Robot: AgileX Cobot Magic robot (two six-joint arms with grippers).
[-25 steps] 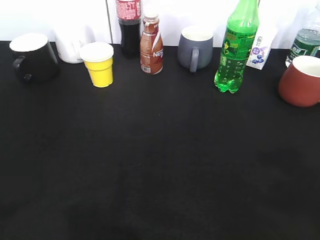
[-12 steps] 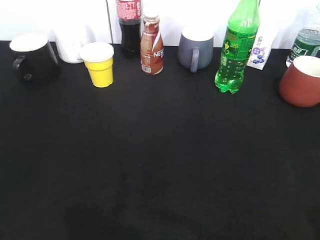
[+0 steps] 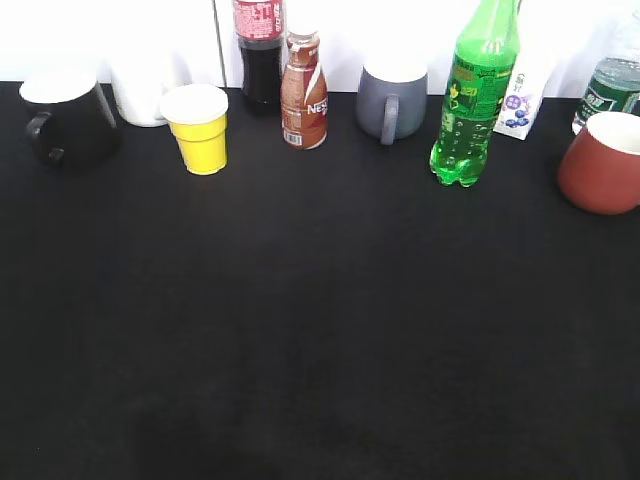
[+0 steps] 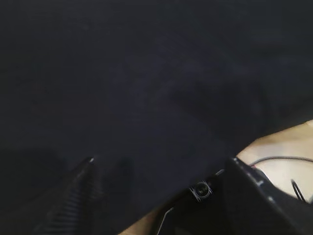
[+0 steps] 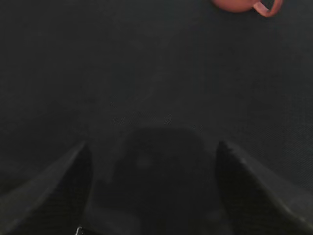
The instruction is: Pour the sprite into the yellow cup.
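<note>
Two rows of nothing but black cloth fill the near half of my exterior feed; everything stands along the far edge of the black-covered table (image 3: 320, 330). I see the tall translucent bright green plastic sprite bottle (image 3: 472, 95) upright right of centre, between a grey handled mug (image 3: 391, 100) and a small white carton with blue print (image 3: 522, 98). The small tapered yellow disposable cup (image 3: 199, 129) with its white rim stands upright well to the left of the sprite, apart from it, just beside a black mug (image 3: 68, 118) and a white vessel (image 3: 148, 88). A dark cola bottle with a red label (image 3: 259, 52) and a brown drink bottle (image 3: 303, 92) stand between cup and grey mug. A red-brown mug (image 3: 600, 160) sits at far right.

Neither arm shows in the exterior feed. On my left wrist feed the left gripper (image 4: 161, 166) has its fingers spread, empty, over the cloth near the table edge. On my right wrist feed the right gripper (image 5: 151, 152) is likewise spread wide and empty, with the red-brown mug (image 5: 244, 5) far ahead.
</note>
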